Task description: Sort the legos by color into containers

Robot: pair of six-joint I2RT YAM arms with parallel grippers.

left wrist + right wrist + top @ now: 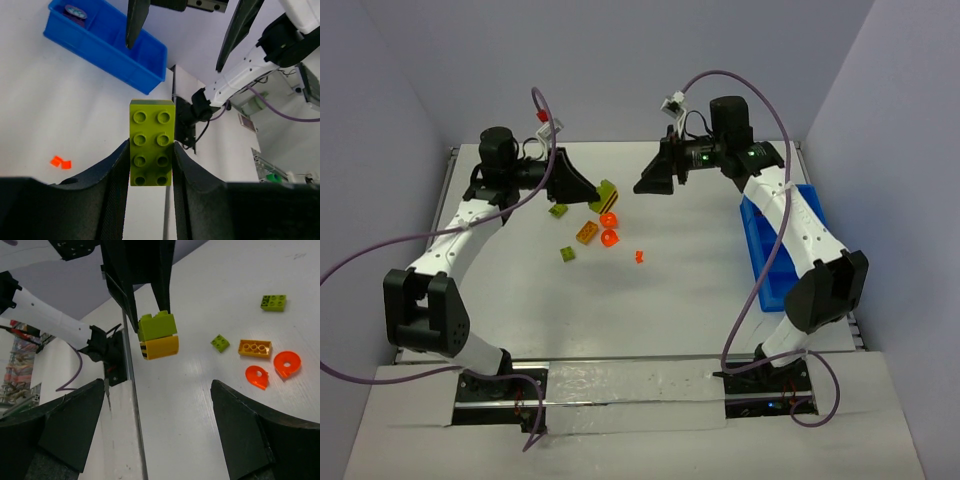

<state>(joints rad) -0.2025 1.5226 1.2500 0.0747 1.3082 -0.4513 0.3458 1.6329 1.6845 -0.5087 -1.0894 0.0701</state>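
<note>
My left gripper [151,150] is shut on a lime-green studded brick [152,142] and holds it above the table. The right wrist view shows a yellow piece [160,346] with black stripes stuck under that green brick [157,325]. My right gripper [645,183] hangs open just to the right of the held stack [608,195], facing it, with nothing between its fingers [75,410]. Loose legos lie on the table below: two lime bricks [273,302] [220,343], an orange-yellow brick [255,347] and two round orange pieces [287,363] [256,376]. The blue tray [770,255] sits at the right edge.
A tiny orange piece [639,256] lies apart from the pile, toward the table's middle. Something purple [75,11] rests in the far compartment of the tray [107,42]. The right arm stretches over the tray. Purple cables loop off both arms.
</note>
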